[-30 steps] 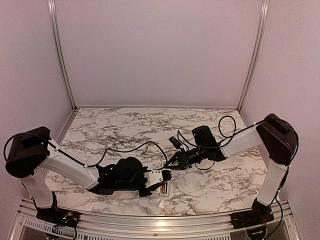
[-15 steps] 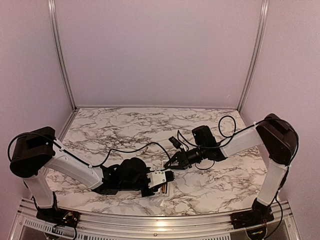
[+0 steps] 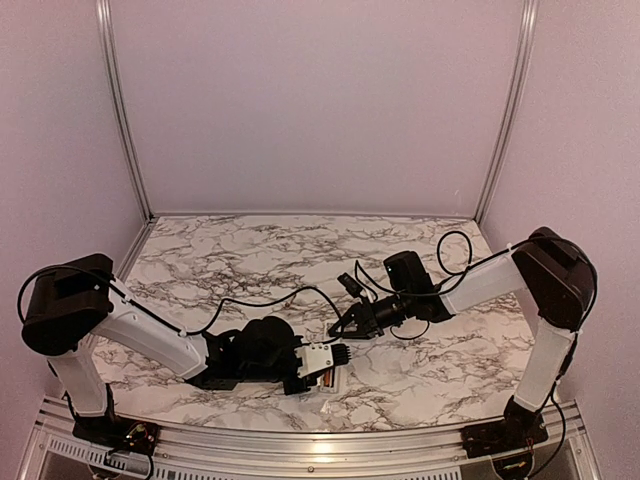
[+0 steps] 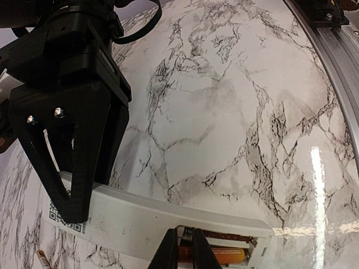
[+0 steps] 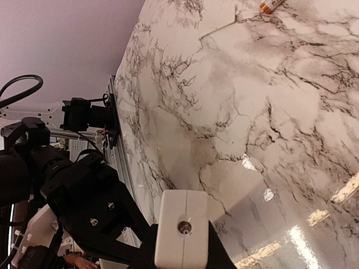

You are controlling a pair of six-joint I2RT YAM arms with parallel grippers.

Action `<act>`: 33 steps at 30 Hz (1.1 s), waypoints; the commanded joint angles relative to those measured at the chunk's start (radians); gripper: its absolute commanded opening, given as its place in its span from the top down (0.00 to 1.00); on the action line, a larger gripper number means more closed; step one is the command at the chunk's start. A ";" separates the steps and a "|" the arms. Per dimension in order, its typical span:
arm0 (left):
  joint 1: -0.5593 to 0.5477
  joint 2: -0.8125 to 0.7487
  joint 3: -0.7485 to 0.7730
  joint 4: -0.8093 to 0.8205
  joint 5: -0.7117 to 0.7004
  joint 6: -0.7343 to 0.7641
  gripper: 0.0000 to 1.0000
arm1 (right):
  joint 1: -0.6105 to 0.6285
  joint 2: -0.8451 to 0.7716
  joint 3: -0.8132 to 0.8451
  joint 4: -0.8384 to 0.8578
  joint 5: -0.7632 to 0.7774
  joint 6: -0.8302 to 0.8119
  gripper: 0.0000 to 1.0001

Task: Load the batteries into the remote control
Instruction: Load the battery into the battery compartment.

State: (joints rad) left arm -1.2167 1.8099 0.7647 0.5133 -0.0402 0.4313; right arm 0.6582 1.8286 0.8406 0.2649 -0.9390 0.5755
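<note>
The white remote control point(image 4: 140, 216) hangs just above the marble with its open battery slot facing the left wrist camera. My right gripper point(image 4: 76, 196) is shut on its left end; the right wrist view shows the remote's end face point(image 5: 184, 218) clamped between the fingers point(image 5: 147, 252). An orange battery point(image 4: 221, 256) lies in the slot. My left gripper point(image 4: 185, 252) has its tips nearly together over that battery's left end. In the top view the remote point(image 3: 327, 378) shows under the left gripper point(image 3: 337, 353). A loose battery point(image 5: 271, 5) lies on the table.
The same loose battery point(image 4: 44, 259) lies beside the remote on the marble table point(image 3: 300, 260). The table's metal front rail point(image 3: 320, 445) runs close in front of the remote. Black cables point(image 3: 270, 298) trail across the marble between the arms.
The left arm has shifted slightly right towards the remote and its jaws have drawn closer together. The right arm and the remote have stayed put.
</note>
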 commanded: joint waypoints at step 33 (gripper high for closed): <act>0.002 0.172 -0.072 -0.058 0.085 0.025 0.95 | -0.039 -0.035 0.016 -0.015 -0.014 -0.038 1.00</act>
State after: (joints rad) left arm -1.2144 1.8858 0.7357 0.6727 0.0181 0.4538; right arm 0.6308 1.8282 0.8406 0.2127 -0.9596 0.5751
